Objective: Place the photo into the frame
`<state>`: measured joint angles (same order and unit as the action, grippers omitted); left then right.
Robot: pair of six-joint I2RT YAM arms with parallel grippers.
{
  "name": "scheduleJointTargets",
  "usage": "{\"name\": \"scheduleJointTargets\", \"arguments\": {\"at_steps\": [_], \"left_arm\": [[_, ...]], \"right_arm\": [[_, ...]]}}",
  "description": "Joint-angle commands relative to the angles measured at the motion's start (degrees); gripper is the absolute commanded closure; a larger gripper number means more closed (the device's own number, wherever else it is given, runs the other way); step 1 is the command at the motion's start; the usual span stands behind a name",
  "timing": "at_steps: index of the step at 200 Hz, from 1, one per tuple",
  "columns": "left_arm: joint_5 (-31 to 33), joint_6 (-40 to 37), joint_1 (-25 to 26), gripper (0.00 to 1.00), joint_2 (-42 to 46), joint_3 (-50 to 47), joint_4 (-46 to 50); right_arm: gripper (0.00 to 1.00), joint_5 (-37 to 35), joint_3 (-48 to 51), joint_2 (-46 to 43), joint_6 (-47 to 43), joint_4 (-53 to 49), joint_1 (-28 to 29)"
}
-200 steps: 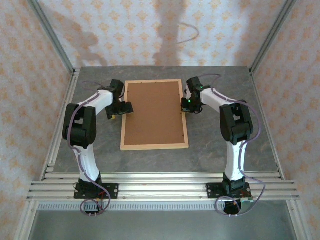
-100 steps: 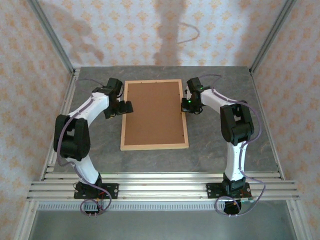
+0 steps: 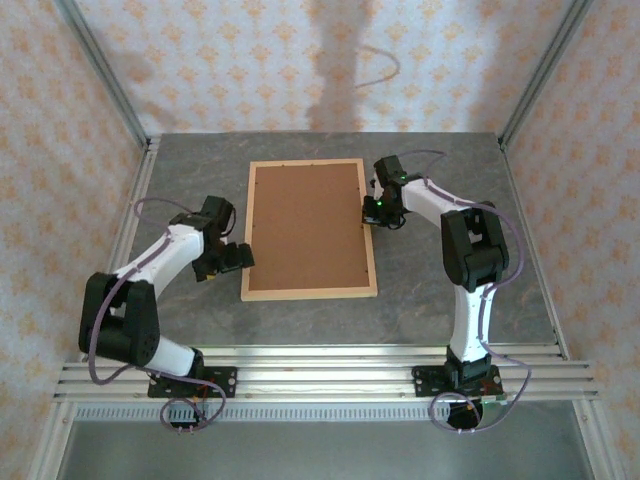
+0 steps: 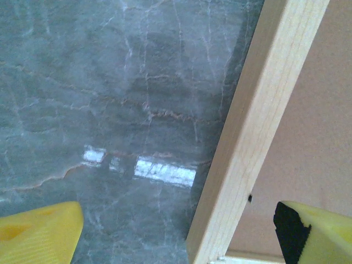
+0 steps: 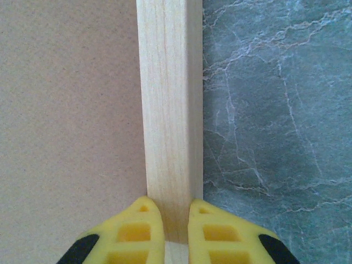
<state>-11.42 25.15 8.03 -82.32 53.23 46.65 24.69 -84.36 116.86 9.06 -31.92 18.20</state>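
Wooden frame (image 3: 310, 293) rail is pinched by the right end effector (image 5: 168, 220); the released left end effector (image 3: 234, 258) straddles the opposite rail, so one-sided tugging could skew it.

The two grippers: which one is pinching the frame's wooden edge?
The right gripper: its yellow fingers close on the frame, pinching both sides of its right rail. The left gripper is open, jaws wide apart over the near-left corner.

No readable text, label, brand or number on frame (image 3: 310, 293), backing board (image 3: 308, 225), table (image 3: 420, 290).
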Motion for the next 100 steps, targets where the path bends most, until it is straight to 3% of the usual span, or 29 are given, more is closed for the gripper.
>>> {"name": "scheduleJointTargets", "arguments": {"at_steps": [1, 100], "left_arm": [[2.6, 1.0, -0.2, 0.07, 2.6, -1.4, 3.4], [0.4, 1.8, -0.2, 0.07, -0.6, -4.9, -2.1]], "right_arm": [[0.89, -3.1, 1.7, -0.6, 1.0, -0.5, -0.5], [0.88, -2.6, 1.8, -0.8, 1.0, -0.6, -0.5]]}}
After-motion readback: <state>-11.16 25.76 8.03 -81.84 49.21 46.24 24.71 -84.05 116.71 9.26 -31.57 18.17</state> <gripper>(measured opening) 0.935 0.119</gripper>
